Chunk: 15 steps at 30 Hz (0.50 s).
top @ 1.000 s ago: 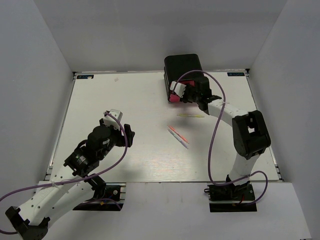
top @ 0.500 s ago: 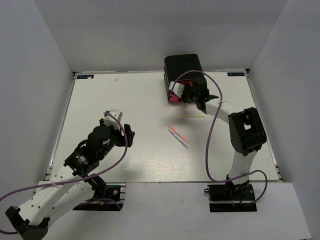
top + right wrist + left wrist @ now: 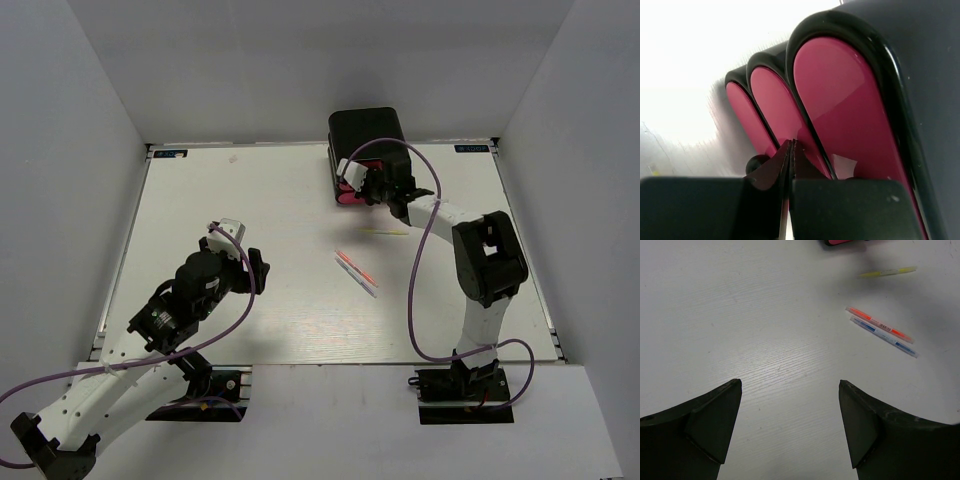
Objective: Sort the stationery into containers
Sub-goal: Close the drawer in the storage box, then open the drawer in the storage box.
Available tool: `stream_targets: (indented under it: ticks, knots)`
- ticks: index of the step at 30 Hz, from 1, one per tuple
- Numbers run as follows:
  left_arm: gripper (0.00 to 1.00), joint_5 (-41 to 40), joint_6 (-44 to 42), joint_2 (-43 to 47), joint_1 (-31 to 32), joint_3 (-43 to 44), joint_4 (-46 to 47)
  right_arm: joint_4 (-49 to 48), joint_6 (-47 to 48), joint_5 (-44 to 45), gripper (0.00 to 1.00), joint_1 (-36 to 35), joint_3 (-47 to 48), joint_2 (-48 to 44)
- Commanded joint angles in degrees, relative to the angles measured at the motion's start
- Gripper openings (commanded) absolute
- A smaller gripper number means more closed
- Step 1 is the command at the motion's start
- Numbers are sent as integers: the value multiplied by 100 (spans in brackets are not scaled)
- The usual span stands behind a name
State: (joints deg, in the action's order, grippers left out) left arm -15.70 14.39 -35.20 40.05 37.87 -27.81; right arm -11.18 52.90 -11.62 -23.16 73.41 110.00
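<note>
The right end effector is closed, tips right at the pink drawers of the black box. The left end effector is wide open and holds nothing. The orange pen, blue pen and yellow stick lie on the surface.

Drawer box at table's far edge; pens (a pair) lie before it.

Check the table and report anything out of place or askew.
Nothing is spilled or damaged. Three items lie loose on the table outside the drawer box: a yellow stick near it, and an orange pen and blue pen side by side, slanted, mid-table. The pink drawer fronts look flush.
</note>
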Motion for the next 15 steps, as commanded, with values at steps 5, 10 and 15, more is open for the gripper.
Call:
stream_targets:
  ticks: [5, 10, 15]
  knots:
    - [88, -29, -51, 4, -24, 10, 57, -121, -350, -701, 0, 48, -493, -820]
    - [88, 24, -51, 4, -24, 10, 57, -227, -1299, -781, 21, 109, -1301, -1287]
    - [88, 24, -51, 57, -24, 10, 57, -980, -3100, -474, 67, 258, -2005, -1516]
